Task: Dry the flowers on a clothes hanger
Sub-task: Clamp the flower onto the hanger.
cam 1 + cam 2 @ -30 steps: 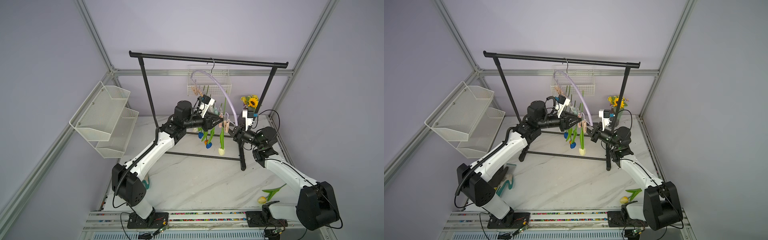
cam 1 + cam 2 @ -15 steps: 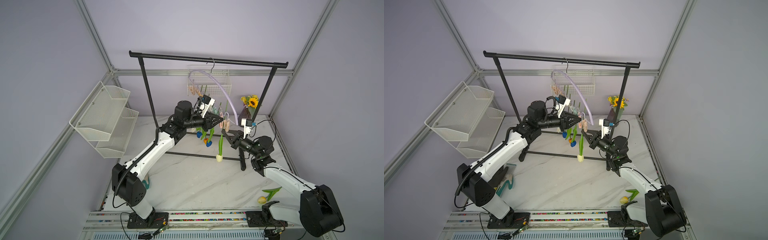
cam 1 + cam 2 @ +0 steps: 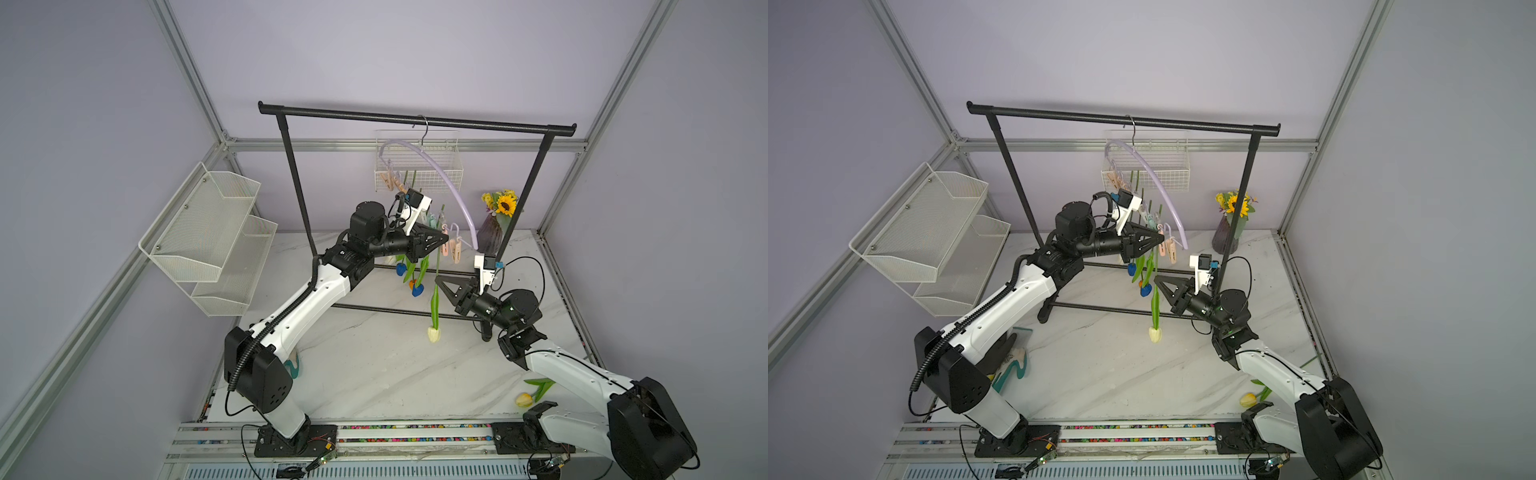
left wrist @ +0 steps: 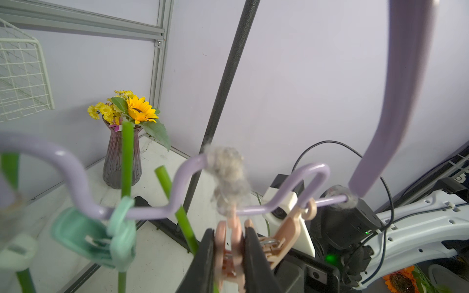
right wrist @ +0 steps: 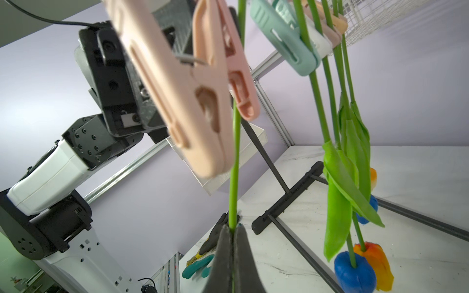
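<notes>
My left jaws squeeze pink clothespin | my right jaws clench tulip stem | risk: pin shuts missing stem, tulip falls

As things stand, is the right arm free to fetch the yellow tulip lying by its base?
Probably not yet: the right gripper is shut on the white tulip by its stem, though nothing covers the yellow tulip.

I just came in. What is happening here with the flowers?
The right hand holds a white tulip by its stem, head down, under the lilac hanger. The left hand squeezes a pink clothespin there. Whether the pin already grips the stem is unclear. Other tulips hang clipped; one yellow tulip lies on the table.
</notes>
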`<state>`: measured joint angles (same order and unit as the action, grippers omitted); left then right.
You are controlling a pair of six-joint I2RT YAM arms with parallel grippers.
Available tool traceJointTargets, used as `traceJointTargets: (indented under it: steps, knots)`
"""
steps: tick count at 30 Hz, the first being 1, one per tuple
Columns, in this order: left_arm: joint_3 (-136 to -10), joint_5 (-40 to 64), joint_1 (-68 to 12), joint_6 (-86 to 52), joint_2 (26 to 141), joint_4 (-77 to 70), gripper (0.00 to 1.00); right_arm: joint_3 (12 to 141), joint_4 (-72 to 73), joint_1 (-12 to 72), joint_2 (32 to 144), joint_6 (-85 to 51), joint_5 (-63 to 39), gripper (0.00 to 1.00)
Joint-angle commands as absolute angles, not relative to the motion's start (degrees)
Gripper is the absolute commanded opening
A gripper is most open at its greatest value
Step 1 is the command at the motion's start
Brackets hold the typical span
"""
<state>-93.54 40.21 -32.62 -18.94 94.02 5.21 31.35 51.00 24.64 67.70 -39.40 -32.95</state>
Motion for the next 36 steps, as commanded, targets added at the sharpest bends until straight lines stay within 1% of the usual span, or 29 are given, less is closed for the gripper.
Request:
traceJointTargets:
  steps: [1,6,10,16,20,29,36]
  knots:
    - [-95.33,38.93,-32.37,-19.79,93.35,1.94,0.08,31.03,53.32,25.36,66.09,-38.93,-31.15,0.0]
    - [-95.41,39.27,-32.38,-19.95,93.0,1.81,0.08,31.12,47.98,25.41,64.77,-38.95,-24.81,0.0]
    - [-95.52,39.16,-32.38,-19.99,92.77,1.93,0.08,29.45,48.13,25.4,63.53,-39.11,-20.26,0.0]
    - [-95.93,39.33,-32.4,-20.05,93.04,2.02,0.07,28.09,47.0,25.43,62.51,-38.22,-17.66,0.0]
    - [-95.8,38.94,-32.38,-20.05,93.0,2.0,0.07,27.5,48.78,25.44,62.38,-38.67,-17.96,0.0]
    - [-95.97,38.41,-32.41,-20.13,93.35,1.94,0.07,27.7,54.37,25.6,64.29,-41.44,-24.31,0.0]
    - [-96.29,38.76,-32.43,-20.39,93.91,1.93,0.06,28.06,55.28,25.94,64.45,-41.57,-26.73,0.0]
